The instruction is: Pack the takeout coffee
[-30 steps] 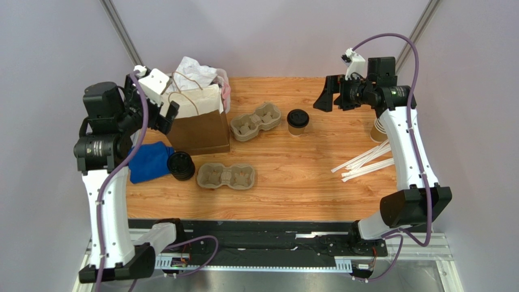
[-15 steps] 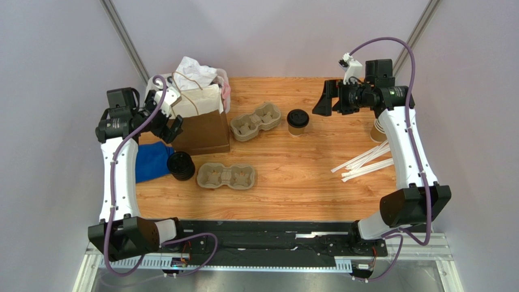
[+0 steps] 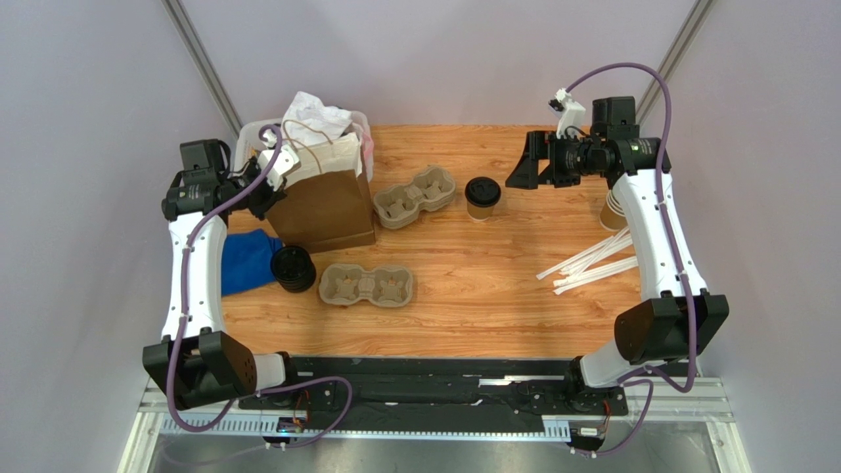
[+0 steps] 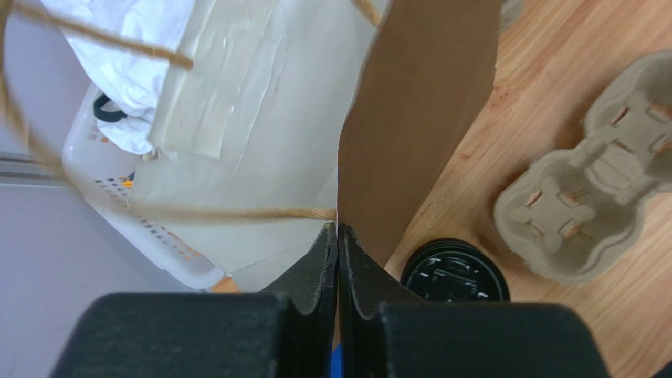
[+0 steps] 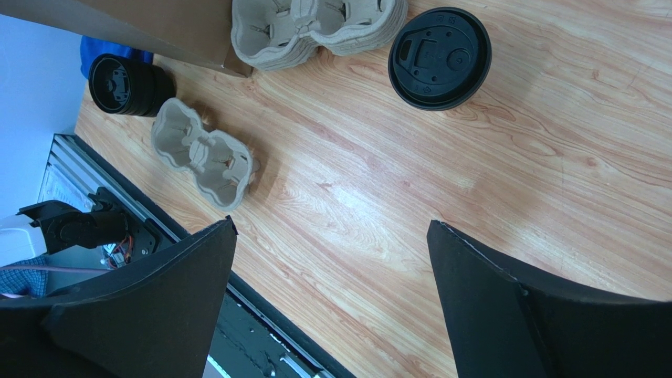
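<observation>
The table holds one lidded coffee cup (image 3: 483, 196) at one o'clock, one paper bag (image 3: 326, 207) at ten o'clock and cardboard cup trays (image 3: 414, 196), a stack at twelve o'clock and a single tray (image 3: 366, 285) at seven. At nine o'clock are one stack of black lids (image 3: 293, 268) and one blue cloth (image 3: 244, 261); at two, one stack of lidless cups (image 3: 614, 210). The white straws (image 3: 592, 261) at three o'clock overlap too much to count.

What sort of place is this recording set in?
Probably a mock café takeout counter inside a lab booth: a brown paper bag, pulp cup carriers and a lidded takeout coffee sit on a wooden table enclosed by plain grey walls.
</observation>
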Motion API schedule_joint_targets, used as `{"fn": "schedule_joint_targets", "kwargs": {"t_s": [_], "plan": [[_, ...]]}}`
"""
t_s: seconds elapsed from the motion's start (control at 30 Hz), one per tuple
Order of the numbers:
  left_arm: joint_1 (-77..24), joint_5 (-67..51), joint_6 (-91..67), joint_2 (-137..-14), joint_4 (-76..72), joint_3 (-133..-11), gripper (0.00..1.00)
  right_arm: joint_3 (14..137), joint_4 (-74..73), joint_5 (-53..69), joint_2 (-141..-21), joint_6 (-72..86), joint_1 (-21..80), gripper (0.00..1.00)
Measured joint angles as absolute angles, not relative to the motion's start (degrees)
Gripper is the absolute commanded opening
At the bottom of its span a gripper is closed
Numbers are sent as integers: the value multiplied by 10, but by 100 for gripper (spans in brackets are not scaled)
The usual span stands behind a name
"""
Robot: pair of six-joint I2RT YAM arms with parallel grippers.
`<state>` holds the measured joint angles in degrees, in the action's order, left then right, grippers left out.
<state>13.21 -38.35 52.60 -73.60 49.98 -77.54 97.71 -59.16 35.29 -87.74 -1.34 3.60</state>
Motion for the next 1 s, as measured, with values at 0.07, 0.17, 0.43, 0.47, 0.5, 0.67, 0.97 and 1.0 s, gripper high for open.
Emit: {"fn": "schedule_joint_targets", "kwargs": {"t_s": [0.07, 0.17, 0.43, 0.47, 0.5, 0.67, 0.97, 1.0], "plan": [[132, -390, 527, -735, 504, -780, 0, 977, -594, 356, -877, -14, 32, 97], [131, -400, 514, -733, 511, -804, 0, 977, -595, 360, -877, -14, 27, 97], [67, -427, 452, -694, 503, -925, 0, 988, -609, 365, -876, -26, 0, 98], [45, -430, 449, -684, 501, -934, 0, 992, -611, 365, -875, -29, -4, 98], [22, -430, 446, -675, 499, -941, 0, 997, -616, 365, -872, -34, -11, 98], [-80, -433, 440, -638, 499, -953, 0, 1036, -641, 350, -852, -63, -33, 99], [-283, -470, 562, -619, 567, -903, 0, 1110, -656, 332, -770, -128, -37, 100], [-305, -473, 593, -621, 583, -889, 0, 1113, -657, 342, -757, -139, -37, 100]]}}
